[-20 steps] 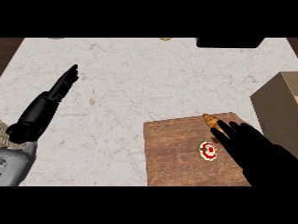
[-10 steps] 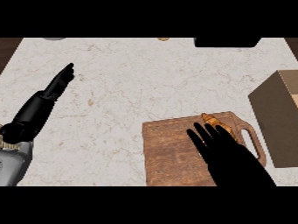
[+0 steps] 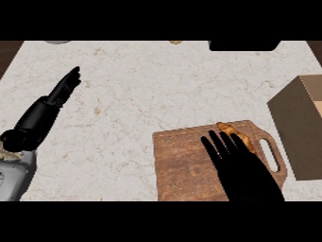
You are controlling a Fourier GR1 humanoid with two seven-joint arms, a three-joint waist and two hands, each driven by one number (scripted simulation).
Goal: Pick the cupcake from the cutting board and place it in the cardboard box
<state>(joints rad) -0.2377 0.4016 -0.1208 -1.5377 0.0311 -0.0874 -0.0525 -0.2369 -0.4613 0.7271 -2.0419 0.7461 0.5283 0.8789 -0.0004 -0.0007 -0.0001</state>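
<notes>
**Right hand spread over the cutting board**

Marble-patterned table (image 3: 156,85) fills most of the head view, pale with fine brown veining. Near the lower right lies the wooden cutting board (image 3: 184,165), brown, with a slot handle on its right side. The right hand (image 3: 243,177) comes in from the lower edge and lies over the board's right half, its fingers (image 3: 216,146) straight and fanned wide, pointing toward the far side of the table. They curl round nothing that can be seen.

Just past the fingertips, at the board's far right corner, an orange-brown piece (image 3: 227,129) peeks out; only a small part of it shows, the rest being under the hand, and whether this is the cupcake cannot be told from here. No other part of the cupcake is visible on the board.

The cardboard box (image 3: 299,127) stands at the right edge of the view, just beside the board's handle, its tan outer wall facing the board and its lighter inside open to the top.

The left hand (image 3: 64,87) shows at the left side of the table, well apart from the board, resting with its fingers straight and held close together, pointing up and away. Its grey forearm (image 3: 3,177) enters at the lower left corner.

At the far edge of the table sit a dark object (image 3: 243,45), a small yellowish thing (image 3: 176,42) and a grey thing (image 3: 57,42), all cut off by the view's edge.
</notes>
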